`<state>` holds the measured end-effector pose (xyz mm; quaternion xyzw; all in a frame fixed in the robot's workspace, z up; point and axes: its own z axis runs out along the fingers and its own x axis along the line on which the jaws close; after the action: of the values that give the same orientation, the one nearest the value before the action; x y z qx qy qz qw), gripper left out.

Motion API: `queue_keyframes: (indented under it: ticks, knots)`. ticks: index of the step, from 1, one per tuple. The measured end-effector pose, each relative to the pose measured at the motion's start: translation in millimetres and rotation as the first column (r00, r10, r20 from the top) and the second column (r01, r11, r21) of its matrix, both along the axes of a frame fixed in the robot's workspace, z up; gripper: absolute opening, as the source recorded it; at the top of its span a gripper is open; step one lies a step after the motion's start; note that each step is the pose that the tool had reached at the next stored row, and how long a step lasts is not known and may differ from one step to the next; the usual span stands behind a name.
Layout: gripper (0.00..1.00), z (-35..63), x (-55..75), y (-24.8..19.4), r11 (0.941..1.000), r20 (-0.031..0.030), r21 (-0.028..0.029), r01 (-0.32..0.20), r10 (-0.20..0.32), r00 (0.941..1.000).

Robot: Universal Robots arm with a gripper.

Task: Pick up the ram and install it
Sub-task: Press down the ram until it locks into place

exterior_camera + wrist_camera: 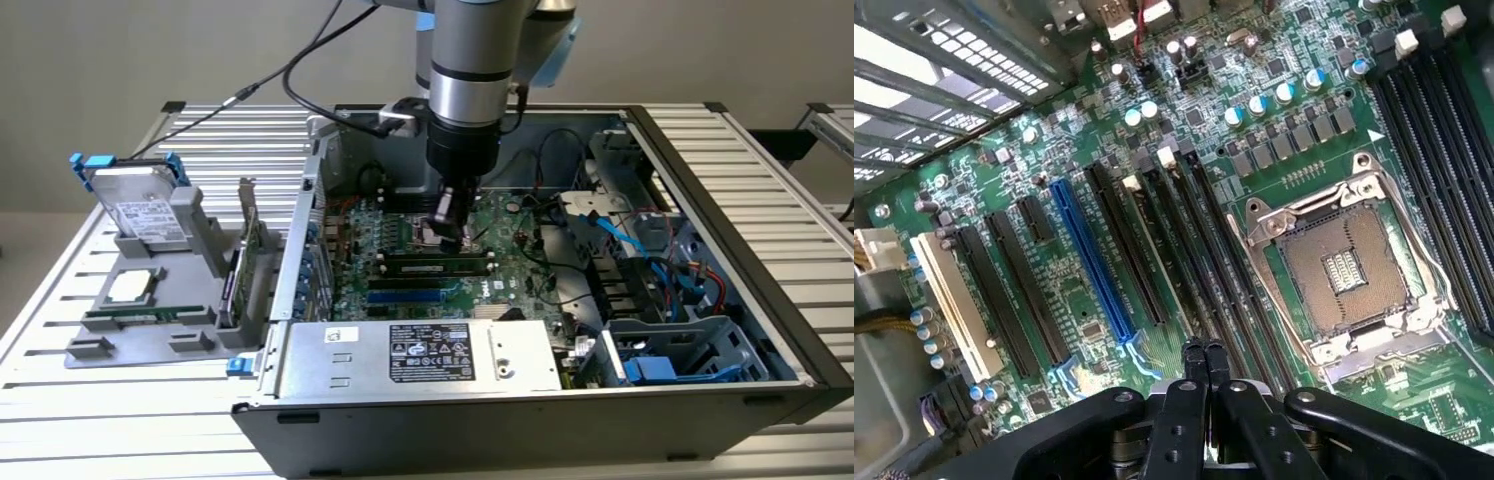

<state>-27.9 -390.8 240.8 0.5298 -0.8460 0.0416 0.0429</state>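
No text can be read with certainty. The power supply (pixel 414 355) at the front of the computer case (pixel 787 330) carries a black label (pixel 431 352) with white print and small marks, plus a small white sticker (pixel 342 335); neither is legible. The hard drive (pixel 140 205) standing in the gray holder (pixel 134 320) bears a white label (pixel 144 218) with illegible print. The motherboard (pixel 1274 130) shows small white markings, too fine to read.

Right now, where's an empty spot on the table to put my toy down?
The bare slatted metal table in front of the grey plastic parts holder, and behind it near the corner. Inside the open black computer case it is crowded.
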Motion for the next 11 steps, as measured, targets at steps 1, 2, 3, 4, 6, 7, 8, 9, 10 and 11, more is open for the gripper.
queue_keyframes:
  ticks: [1,2,3,4,6,7,8,9,10,11]
  knots:
    - [0.10,0.0,0.0,0.0,0.9999,0.0017,0.0000,0.013,-0.013,0.9999]
    - [0.10,0.0,0.0,0.0,0.9997,0.0033,0.0000,0.025,-0.025,0.9997]
    - [0.10,0.0,0.0,0.0,0.9993,0.0050,0.0001,0.038,-0.038,0.9993]
    - [0.10,0.0,0.0,0.0,0.9987,0.0066,0.0001,0.051,-0.051,0.9987]
    - [0.10,0.0,-0.1,0.0,0.9970,0.0090,0.0003,0.078,-0.078,0.9969]
    - [0.10,0.0,-0.1,0.0,0.9959,0.0100,0.0002,0.090,-0.090,0.9959]
    - [0.10,0.1,0.0,0.0,0.9946,0.0110,0.0004,0.104,-0.104,0.9945]
    - [0.10,0.1,0.0,0.0,0.9931,0.0120,0.0005,0.118,-0.118,0.9930]
    - [0.10,0.0,0.0,0.0,0.9914,0.0130,0.0006,0.131,-0.131,0.9913]
    - [0.10,0.0,0.0,0.0,0.9895,0.0140,0.0008,0.145,-0.145,0.9894]
